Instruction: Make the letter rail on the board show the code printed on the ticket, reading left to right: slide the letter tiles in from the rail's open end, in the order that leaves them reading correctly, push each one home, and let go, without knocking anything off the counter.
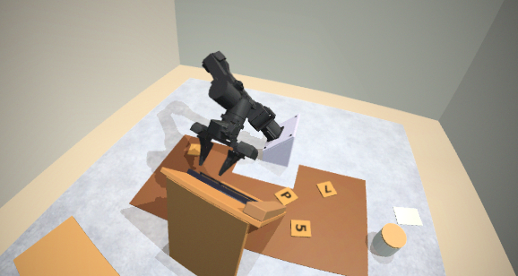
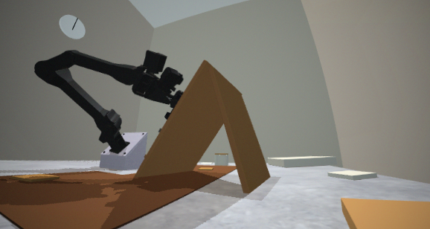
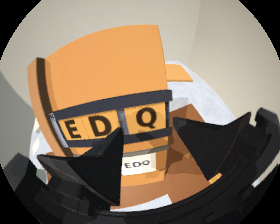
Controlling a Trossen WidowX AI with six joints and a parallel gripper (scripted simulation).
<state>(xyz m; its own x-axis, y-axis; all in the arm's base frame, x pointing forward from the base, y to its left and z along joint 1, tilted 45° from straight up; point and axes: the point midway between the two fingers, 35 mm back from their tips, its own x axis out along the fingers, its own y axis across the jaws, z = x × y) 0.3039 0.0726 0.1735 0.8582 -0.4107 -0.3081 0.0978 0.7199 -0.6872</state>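
The sloped orange board [image 1: 202, 226] [image 2: 193, 135] [image 3: 104, 63] carries a dark letter rail [image 1: 220, 187] [image 3: 118, 104]. In the wrist view the rail holds three tiles reading E [image 3: 74, 128], D [image 3: 110, 123], Q [image 3: 145, 117] from left to right. A white ticket [image 3: 136, 163] below the rail reads EDQ. My gripper [image 1: 211, 168] [image 3: 148, 125] is open and empty. Its fingers hang just off the board's face in front of the rail, touching no tile. In the exterior view the board hides the fingertips.
Loose tiles P [image 1: 286, 195], 5 [image 1: 300, 228] and one like an L [image 1: 326, 189] lie on the brown mat [image 1: 341, 248] to the right. A capped cup [image 1: 390, 240] [image 2: 222, 159] and a white pad [image 1: 408, 216] sit further right. An orange slab [image 1: 58, 253] lies front left.
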